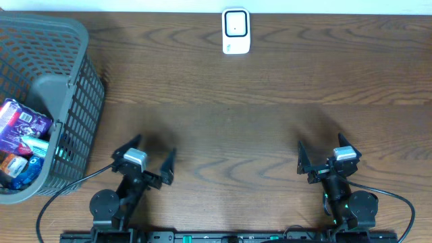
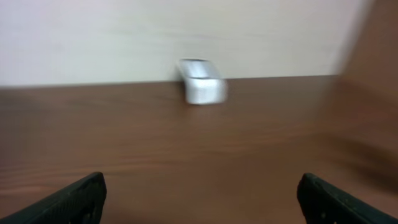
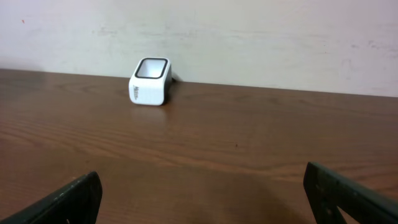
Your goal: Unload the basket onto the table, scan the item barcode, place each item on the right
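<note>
Wooden bench [image 1: 223,115] from overhead: packaged items [image 1: 20,123] lie in the grey basket [image 1: 77,101], left of the open, empty left hand [image 1: 154,147]; the right hand [image 1: 320,143] gapes too, with the white scanner [image 1: 235,30] far ahead. Left wrist: scanner [image 2: 202,81] blurred. Right wrist: scanner [image 3: 150,81] sharp, fingers [image 3: 68,199] cropped.

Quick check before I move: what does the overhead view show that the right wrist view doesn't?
Only overhead: the gray basket at the left with packaged items inside, and the left gripper, open and empty. Both: the pale wall at the back, the white scanner at the far edge of the wooden table, and the right gripper, open, holding nothing.
</note>
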